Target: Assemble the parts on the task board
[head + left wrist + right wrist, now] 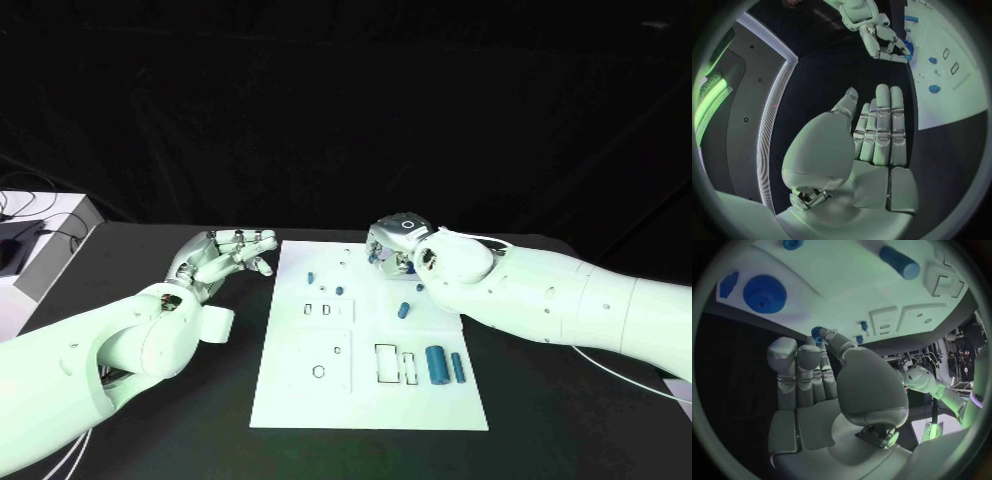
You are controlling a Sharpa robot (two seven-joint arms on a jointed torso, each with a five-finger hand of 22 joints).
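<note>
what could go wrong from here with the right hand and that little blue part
1. The right hand seems to pinch a small blue toothed part only at its fingertips, so it may slip or tilt before it is seated.
2. That hand hovers over the white task board near a small blue peg; lowering could knock it.
3. The left hand is open beside the board, not on it, so a hard push might shift the board.
</note>
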